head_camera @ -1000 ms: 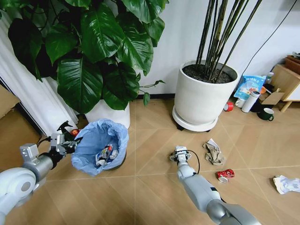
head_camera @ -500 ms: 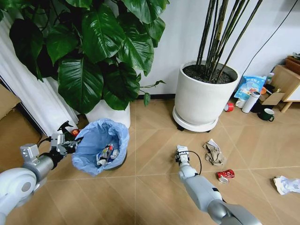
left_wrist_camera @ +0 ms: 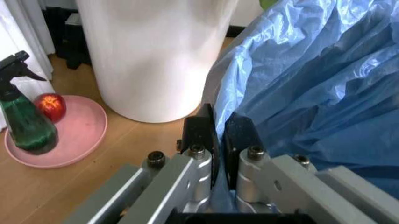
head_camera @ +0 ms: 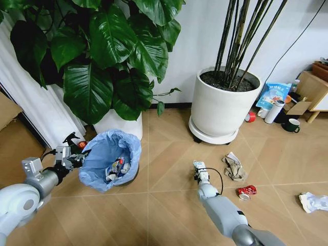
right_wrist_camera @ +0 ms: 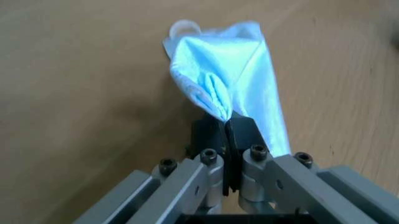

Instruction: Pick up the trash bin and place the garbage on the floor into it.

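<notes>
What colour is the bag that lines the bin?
Light blue bag; the left wrist view shows it best.

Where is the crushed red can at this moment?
In the head view the red can lies on the floor on the robot's right, just right of the right gripper and below the crumpled brown paper.

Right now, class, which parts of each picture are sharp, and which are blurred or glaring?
Head view: evenly lit and sharp across floor and trash bin. Left wrist view: end effector and blue liner sharp, white pot bright with glare. Right wrist view: right end effector sharp, the pale blue item it pinches overexposed, floor behind soft.
</notes>
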Available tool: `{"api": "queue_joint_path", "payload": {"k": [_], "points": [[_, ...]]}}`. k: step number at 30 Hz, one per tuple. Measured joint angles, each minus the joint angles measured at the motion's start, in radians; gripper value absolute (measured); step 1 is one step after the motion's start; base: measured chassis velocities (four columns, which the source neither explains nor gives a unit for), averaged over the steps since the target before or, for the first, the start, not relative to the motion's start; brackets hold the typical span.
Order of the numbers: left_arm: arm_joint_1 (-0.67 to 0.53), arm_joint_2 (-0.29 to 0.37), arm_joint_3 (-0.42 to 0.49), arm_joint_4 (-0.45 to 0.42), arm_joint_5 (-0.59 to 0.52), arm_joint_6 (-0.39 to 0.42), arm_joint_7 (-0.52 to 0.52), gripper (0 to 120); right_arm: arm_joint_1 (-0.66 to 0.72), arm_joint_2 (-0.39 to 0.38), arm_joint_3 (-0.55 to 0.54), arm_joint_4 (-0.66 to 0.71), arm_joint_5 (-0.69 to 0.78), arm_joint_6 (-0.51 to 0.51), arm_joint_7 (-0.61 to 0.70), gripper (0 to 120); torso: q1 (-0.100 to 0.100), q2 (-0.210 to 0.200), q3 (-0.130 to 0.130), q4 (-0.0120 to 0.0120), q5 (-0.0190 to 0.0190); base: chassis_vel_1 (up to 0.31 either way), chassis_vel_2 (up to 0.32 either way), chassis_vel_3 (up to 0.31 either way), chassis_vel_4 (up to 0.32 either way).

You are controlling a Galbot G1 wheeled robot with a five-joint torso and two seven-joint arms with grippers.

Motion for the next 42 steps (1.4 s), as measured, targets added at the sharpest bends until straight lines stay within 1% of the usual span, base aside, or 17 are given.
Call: {"api": "queue_joint_path", "payload": {"k": [1, 5, 6, 9, 11, 12, 14, 15, 18, 19, 20, 23, 24, 25, 32, 37, 42], "points": [[0.000, 0.000, 0.000, 0.000, 0.000, 0.000, 0.000, 0, 0.000, 0.000, 0.000, 0.000, 0.000, 0.000, 0.000, 0, 0.000, 0.000, 0.000, 0.0000, 0.0000, 0.000, 0.000, 0.000, 0.000], [-0.001, 0.005, 0.002, 0.007, 0.001, -0.001, 0.004, 0, -0.074, -0.071, -0.049, 0.216, -0.052, 0.129, -0.066, 0, 0.000, 0.000, 0.000, 0.0007, -0.0003, 0.000, 0.000, 0.000, 0.000], [-0.001, 0.005, 0.002, 0.007, 0.001, -0.001, 0.004, 0, -0.074, -0.071, -0.049, 0.216, -0.052, 0.129, -0.066, 0, 0.000, 0.000, 0.000, 0.0007, -0.0003, 0.000, 0.000, 0.000, 0.000], [0.000, 0.013, 0.012, 0.010, 0.002, -0.001, 0.010, 0, -0.132, -0.141, -0.067, 0.414, -0.028, 0.205, -0.142, 0, 0.000, 0.000, 0.000, 0.0008, -0.0006, 0.000, 0.000, 0.000, 0.000], [0.002, 0.016, 0.016, 0.015, 0.008, -0.003, 0.014, 0, -0.171, -0.218, -0.072, 0.575, 0.016, 0.239, -0.193, 0, 0.000, 0.000, -0.001, 0.0008, -0.0002, 0.000, 0.000, 0.000, 0.000], [0.002, 0.016, 0.016, 0.015, 0.008, -0.003, 0.014, 0, -0.171, -0.218, -0.072, 0.575, 0.016, 0.239, -0.193, 0, 0.000, 0.000, -0.001, 0.0008, -0.0002, 0.000, 0.000, 0.000, 0.000], [0.003, 0.017, 0.020, 0.021, 0.011, -0.003, 0.017, 0, -0.208, -0.305, -0.071, 0.713, 0.061, 0.260, -0.232, 0, 0.000, 0.000, -0.001, 0.0004, -0.0012, 0.000, 0.000, 0.000, 0.000], [0.003, 0.017, 0.020, 0.021, 0.011, -0.003, 0.017, 0, -0.208, -0.305, -0.071, 0.713, 0.061, 0.260, -0.232, 0, 0.000, 0.000, -0.001, 0.0004, -0.0012, 0.000, 0.000, 0.000, 0.000], [0.002, 0.018, 0.024, 0.028, 0.013, -0.003, 0.020, 0, -0.245, -0.403, -0.061, 0.911, 0.134, 0.296, -0.313, 0, 0.000, 0.000, -0.001, 0.0000, -0.0007, 0.000, 0.000, 0.000, 0.000], [0.002, 0.018, 0.024, 0.028, 0.013, -0.003, 0.020, 0, -0.245, -0.403, -0.061, 0.911, 0.134, 0.296, -0.313, 0, 0.000, 0.000, -0.001, 0.0000, -0.0007, 0.000, 0.000, 0.000, 0.000], [0.001, 0.018, 0.026, 0.029, 0.013, -0.003, 0.021, 0, -0.247, -0.424, -0.061, 0.976, 0.164, 0.303, -0.341, 0, 0.000, 0.000, -0.001, 0.0002, -0.0010, 0.000, 0.000, 0.000, 0.000], [0.000, 0.018, 0.026, 0.030, 0.013, -0.004, 0.021, 0, -0.246, -0.430, -0.063, 0.998, 0.175, 0.306, -0.350, 0, 0.000, 0.000, -0.001, 0.0003, -0.0009, 0.000, 0.000, 0.000, 0.000], [-0.001, 0.018, 0.027, 0.033, 0.013, -0.004, 0.020, 0, -0.228, -0.450, -0.088, 1.082, 0.219, 0.311, -0.387, 0, 0.000, 0.000, -0.001, 0.0007, -0.0008, 0.000, 0.000, 0.000, 0.000], [-0.002, 0.018, 0.028, 0.033, 0.013, -0.004, 0.019, 0, -0.209, -0.452, -0.113, 1.108, 0.240, 0.307, -0.397, 0, 0.000, 0.000, -0.001, 0.0004, -0.0008, 0.000, 0.000, 0.000, 0.000], [-0.014, 0.012, 0.045, 0.036, 0.012, -0.003, 0.013, 0, -0.074, -0.420, -0.238, 1.144, 0.320, 0.272, -0.408, 0, 0.000, 0.000, -0.001, 0.0007, -0.0009, 0.000, 0.000, 0.000, 0.000], [-0.018, 0.012, 0.052, 0.039, 0.007, -0.003, 0.012, 0, 0.050, -0.365, -0.362, 1.081, 0.369, 0.273, -0.425, 0, 0.000, 0.000, -0.001, 0.0008, -0.0010, 0.000, 0.000, 0.000, 0.000], [-0.024, 0.020, 0.055, 0.042, 0.003, -0.002, 0.012, 0, 0.108, -0.296, -0.467, 1.008, 0.394, 0.278, -0.441, 0, 0.000, 0.000, 0.000, 0.0007, -0.0011, 0.000, 0.000, 0.000, 0.000]]}}
